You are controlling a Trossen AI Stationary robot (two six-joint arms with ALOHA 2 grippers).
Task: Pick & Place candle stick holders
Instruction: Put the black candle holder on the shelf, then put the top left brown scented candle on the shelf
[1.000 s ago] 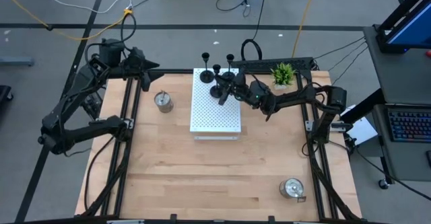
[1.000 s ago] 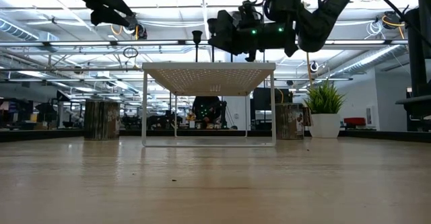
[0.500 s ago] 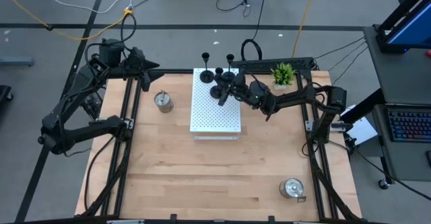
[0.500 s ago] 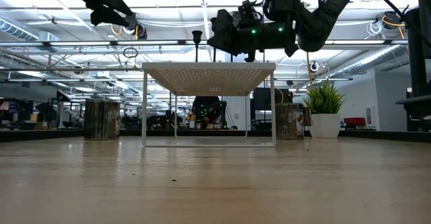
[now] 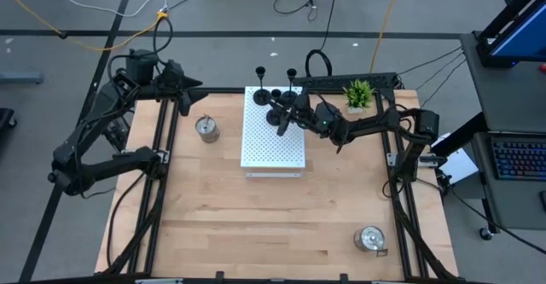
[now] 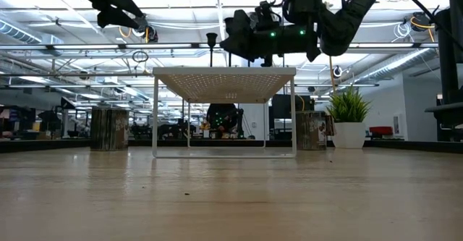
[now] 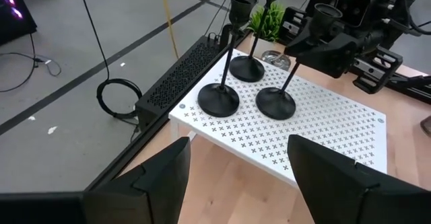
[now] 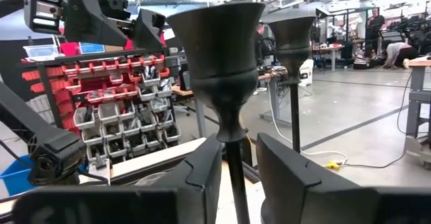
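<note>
Three black candle stick holders stand at the far end of the white perforated board (image 5: 273, 143): one (image 5: 261, 96) (image 7: 219, 99), one (image 5: 292, 88) (image 7: 247, 68), and a third (image 7: 277, 103) between them. My right gripper (image 5: 283, 116) (image 7: 293, 47) is opening around the third one's stem. One silver-glass holder (image 5: 206, 129) stands left of the board and another (image 5: 370, 239) near the table's front right. My left gripper (image 5: 181, 88) (image 7: 236, 183) is open and empty at the far left corner. My right gripper has the third black holder's thin stem (image 8: 234, 177) between its two fingers, just under the cup (image 8: 217, 29). The fingers come level from the table's right side and lie across the stem. The holder stands nearly upright, and its round base (image 7: 276, 104) appears to rest on the board.
A small green potted plant (image 5: 359, 94) stands at the far right behind the right arm. A black cable rail (image 7: 182, 76) runs along the far edge. Bare wood lies in front of the board (image 5: 273, 216).
My right gripper has edged slightly toward the table's left edge, opening around the holder's stem. Nothing else has visibly moved.
</note>
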